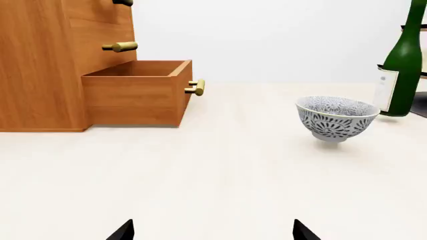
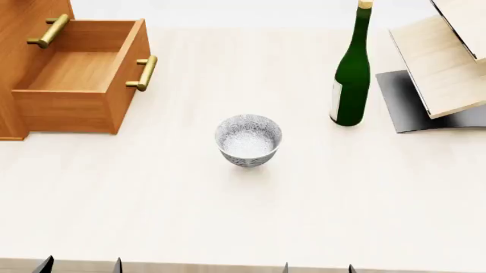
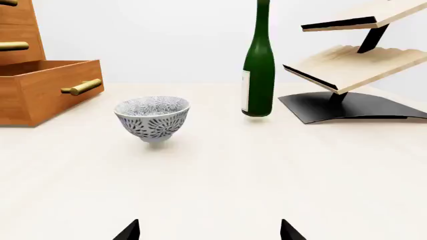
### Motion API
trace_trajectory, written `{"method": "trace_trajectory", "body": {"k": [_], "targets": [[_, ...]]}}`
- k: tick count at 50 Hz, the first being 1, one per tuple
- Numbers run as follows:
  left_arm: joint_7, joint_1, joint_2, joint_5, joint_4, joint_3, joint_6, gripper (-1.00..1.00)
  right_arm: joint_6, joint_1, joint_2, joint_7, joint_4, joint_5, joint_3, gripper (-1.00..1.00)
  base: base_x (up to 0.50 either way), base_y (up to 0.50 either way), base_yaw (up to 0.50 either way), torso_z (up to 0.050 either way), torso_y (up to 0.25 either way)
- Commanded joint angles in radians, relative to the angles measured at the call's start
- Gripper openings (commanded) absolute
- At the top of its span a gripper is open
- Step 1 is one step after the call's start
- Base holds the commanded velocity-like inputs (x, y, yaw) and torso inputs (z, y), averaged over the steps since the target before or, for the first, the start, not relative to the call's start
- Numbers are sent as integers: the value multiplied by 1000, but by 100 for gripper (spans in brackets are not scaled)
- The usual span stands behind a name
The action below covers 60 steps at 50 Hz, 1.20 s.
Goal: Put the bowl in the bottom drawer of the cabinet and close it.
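The small patterned bowl (image 2: 248,140) (image 1: 337,118) (image 3: 153,118) stands upright on the pale table, in the middle. At the far left is the orange-brown cabinet (image 2: 17,23) (image 1: 40,65). Its bottom drawer (image 2: 76,77) (image 1: 137,92) (image 3: 47,87) is pulled out and holds nothing. My left gripper (image 2: 79,265) (image 1: 212,231) and right gripper (image 2: 317,267) (image 3: 209,231) sit low at the table's near edge, well short of the bowl. Both are open with nothing between their fingertips.
A green wine bottle (image 2: 352,71) (image 3: 259,65) (image 1: 402,65) stands to the right of the bowl. Beyond it, a pale wooden slanted rack (image 2: 444,62) (image 3: 347,60) sits on a dark base at the far right. Brass handles (image 2: 50,30) of upper drawers stick out.
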Motion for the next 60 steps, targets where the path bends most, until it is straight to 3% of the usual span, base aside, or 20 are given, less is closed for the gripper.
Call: {"method": "trace_trajectory", "body": {"k": [1,13,18,23,35,44,60], "targets": [[-23,-3,-15,-13,-10,17,5,100,2,-6,21,15,-7,3,-25,100,0,0,0,0,0],[-51,-7,-42,-94,13,43,-32,100,11,-2,50,48,0,21,-66,100,0,0,0,0,0],[-83,82,-81,-48,247,67,-125,100,-14,-6,61,49,-11,16,-94,100,0,0,0,0,0],[-105,214,-100,-49,392,53,-115,100,40,-12,72,58,-74,11,-110,100,0,0,0,0,0],[-138,411,-126,-62,431,32,14,100,507,13,119,48,-512,22,-124,100,0,0,0,0,0],[-141,414,-131,-96,405,34,39,100,884,144,124,44,-832,53,-113,100,0,0,0,0,0],[-148,415,-149,-117,402,48,55,100,1217,355,88,36,-1031,139,-19,100,0,0,0,0,0]]}}
